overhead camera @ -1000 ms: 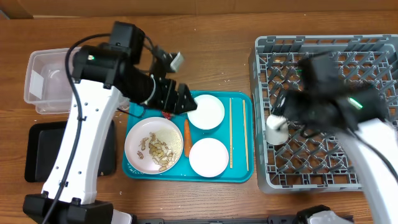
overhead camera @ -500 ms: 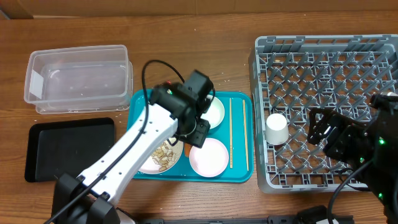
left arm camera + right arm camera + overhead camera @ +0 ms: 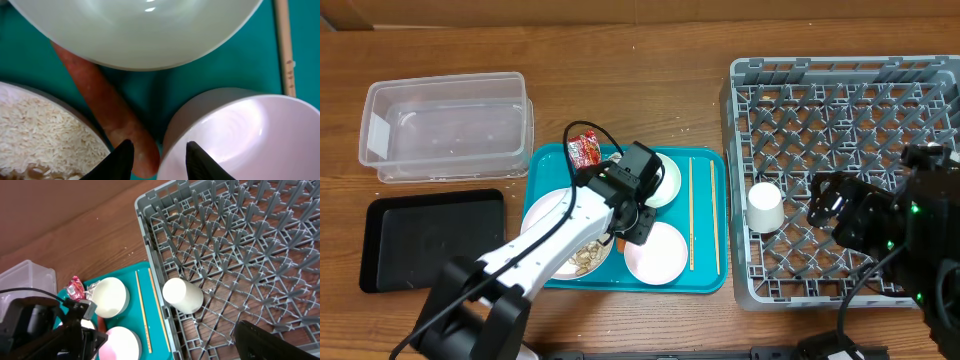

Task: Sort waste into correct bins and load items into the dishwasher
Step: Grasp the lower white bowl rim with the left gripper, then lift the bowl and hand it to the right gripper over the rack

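My left arm (image 3: 560,235) is white-shelled with black joints and a looping black cable (image 3: 566,138); my right arm (image 3: 880,215) is black with green lights.

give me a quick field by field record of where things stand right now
left gripper: open, fingertips over the carrot end
right gripper: above dish rack, jaws unclear
cup: in rack
bowls, plate, chopsticks: on teal tray
red wrapper: at teal tray's far edge
clear tub, black tray: nothing seen inside
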Tool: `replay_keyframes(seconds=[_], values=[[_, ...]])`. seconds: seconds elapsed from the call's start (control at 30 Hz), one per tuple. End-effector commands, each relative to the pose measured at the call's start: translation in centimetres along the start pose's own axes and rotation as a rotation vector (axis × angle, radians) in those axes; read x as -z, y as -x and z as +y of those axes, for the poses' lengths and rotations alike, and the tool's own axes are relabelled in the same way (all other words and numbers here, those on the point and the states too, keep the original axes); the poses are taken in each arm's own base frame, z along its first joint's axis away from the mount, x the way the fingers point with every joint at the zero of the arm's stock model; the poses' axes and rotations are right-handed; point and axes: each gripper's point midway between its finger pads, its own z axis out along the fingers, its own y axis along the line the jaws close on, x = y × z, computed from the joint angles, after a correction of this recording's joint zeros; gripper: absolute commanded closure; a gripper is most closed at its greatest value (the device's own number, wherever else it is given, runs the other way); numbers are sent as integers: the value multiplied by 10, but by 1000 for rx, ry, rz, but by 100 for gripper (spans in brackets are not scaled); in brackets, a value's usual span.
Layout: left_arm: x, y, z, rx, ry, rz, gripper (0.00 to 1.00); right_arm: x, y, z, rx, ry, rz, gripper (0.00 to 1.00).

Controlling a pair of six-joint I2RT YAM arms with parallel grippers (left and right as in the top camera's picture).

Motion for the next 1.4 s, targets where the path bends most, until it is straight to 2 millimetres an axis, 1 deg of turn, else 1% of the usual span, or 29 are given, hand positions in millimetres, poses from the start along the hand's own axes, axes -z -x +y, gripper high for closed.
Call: replay_keyframes(seconds=[0.0, 0.17, 0.27, 0.37, 0.43, 0.5, 0.57, 0.67, 0.73, 0.8, 0.9, 1.0, 1.17, 1.27, 1.3, 1.37], values=[[-16, -5, -2, -33, -8, 40, 66, -3, 1, -1, -6, -12, -2, 0], [-26, -3, -3, -44, -18, 44, 81, -4, 1, -1, -5, -14, 0, 0], [-26, -4, -3, -46, -17, 54, 96, -4, 1, -1, -4, -16, 2, 0], [-14, -2, -6, -31, -40, 76, 96, -4, 0, -2, -4, -17, 4, 0], [5, 5, -9, -13, -73, 88, 96, -4, -1, -3, -3, -21, 10, 0], [30, 13, -9, 8, -85, 99, 96, -4, -2, -4, -2, -25, 16, 0], [60, 20, -11, 8, -113, 110, 96, -4, -4, -4, -1, -27, 25, 0], [110, 33, -27, -53, -235, 83, 96, -4, -8, -1, 1, -6, 44, 0], [142, 47, -37, -91, -315, 20, 96, -3, -13, 9, 39, 49, 73, 2], [167, 62, -35, -91, -315, -55, 96, -3, -17, 21, 83, 119, 102, 5], [192, 81, -31, -83, -261, -154, 96, -2, -25, 44, 126, 242, 162, 9], [203, 89, -37, -109, -221, -208, 96, -6, -31, 57, 133, 300, 218, 11], [203, 91, -38, -93, -147, -222, 96, -16, -30, 64, 157, 309, 246, 12], [206, 91, -44, -104, -156, -238, 96, -20, -31, 64, 156, 304, 259, 13], [208, 93, -45, -109, -159, -251, 96, -22, -30, 62, 154, 288, 260, 16], [211, 95, -49, -108, -166, -268, 96, -25, -27, 57, 142, 252, 244, 17]])
